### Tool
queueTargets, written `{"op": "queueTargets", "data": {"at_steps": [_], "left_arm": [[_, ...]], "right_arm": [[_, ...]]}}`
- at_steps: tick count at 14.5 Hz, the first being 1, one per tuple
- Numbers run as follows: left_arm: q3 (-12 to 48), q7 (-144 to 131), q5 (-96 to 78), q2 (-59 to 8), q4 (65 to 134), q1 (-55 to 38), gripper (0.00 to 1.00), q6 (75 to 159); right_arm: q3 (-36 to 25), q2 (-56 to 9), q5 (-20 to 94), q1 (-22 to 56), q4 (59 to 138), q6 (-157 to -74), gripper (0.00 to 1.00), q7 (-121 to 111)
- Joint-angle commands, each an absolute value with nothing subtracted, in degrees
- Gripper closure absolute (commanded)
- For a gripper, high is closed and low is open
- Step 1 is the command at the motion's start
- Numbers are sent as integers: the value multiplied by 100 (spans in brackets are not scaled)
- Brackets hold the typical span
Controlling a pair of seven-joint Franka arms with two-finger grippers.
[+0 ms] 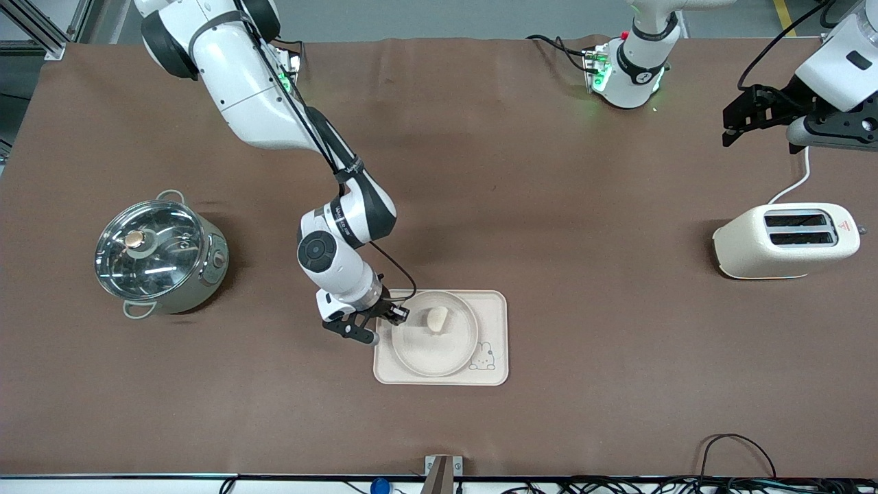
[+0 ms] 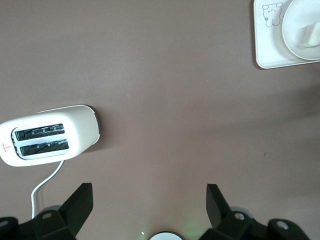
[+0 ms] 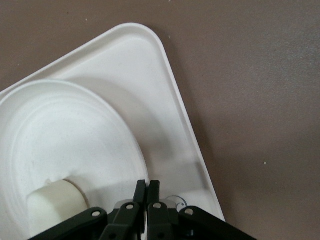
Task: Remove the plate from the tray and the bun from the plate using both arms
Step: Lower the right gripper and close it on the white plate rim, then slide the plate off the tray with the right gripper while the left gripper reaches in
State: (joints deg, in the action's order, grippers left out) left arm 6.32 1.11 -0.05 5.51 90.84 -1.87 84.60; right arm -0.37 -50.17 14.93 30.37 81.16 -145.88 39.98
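The round plate (image 1: 425,353) sits on the rectangular tray (image 1: 491,309), with the pale bun (image 1: 437,319) on it. My right gripper (image 1: 396,316) is at the plate's rim on the side toward the right arm's end, shut on the rim. In the right wrist view the gripper (image 3: 147,186) pinches the plate (image 3: 75,135) edge over the tray (image 3: 150,70), with the bun (image 3: 50,202) beside it. My left gripper (image 1: 737,123) waits open and empty in the air near the toaster; its wrist view (image 2: 148,200) shows the tray (image 2: 264,50), plate (image 2: 295,25) and bun (image 2: 312,35) far off.
A cream toaster (image 1: 785,240) with a white cord stands toward the left arm's end and also shows in the left wrist view (image 2: 50,137). A steel pot with a glass lid (image 1: 161,254) stands toward the right arm's end. Brown cloth covers the table.
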Motion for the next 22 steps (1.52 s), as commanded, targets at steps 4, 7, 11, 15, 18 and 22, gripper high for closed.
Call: {"op": "queueTargets", "data": {"at_steps": [4, 7, 11, 15, 18, 22], "left_arm": [[650, 141, -35, 492, 8956, -193, 0, 8473], [650, 158, -35, 501, 8947, -185, 0, 8473], [650, 158, -35, 492, 8956, -185, 0, 8473], [642, 167, -26, 492, 8956, -176, 0, 8473], [650, 149, -35, 492, 8947, -184, 0, 8473], [650, 132, -44, 492, 8956, -237, 0, 8473]], "right_arm": [[-88, -4940, 1617, 3076, 8024, -14555, 99, 3946], [26, -4817, 1635, 3032, 8051, -14528, 99, 3955], [176, -4624, 1635, 2953, 8147, -14449, 100, 3946], [360, -3738, 1635, 2953, 9435, -14659, 100, 3868], [500, -3148, 1635, 3085, 10728, -15536, 100, 3841], [913, -3041, 1635, 3076, 11722, -16757, 100, 3841]]}}
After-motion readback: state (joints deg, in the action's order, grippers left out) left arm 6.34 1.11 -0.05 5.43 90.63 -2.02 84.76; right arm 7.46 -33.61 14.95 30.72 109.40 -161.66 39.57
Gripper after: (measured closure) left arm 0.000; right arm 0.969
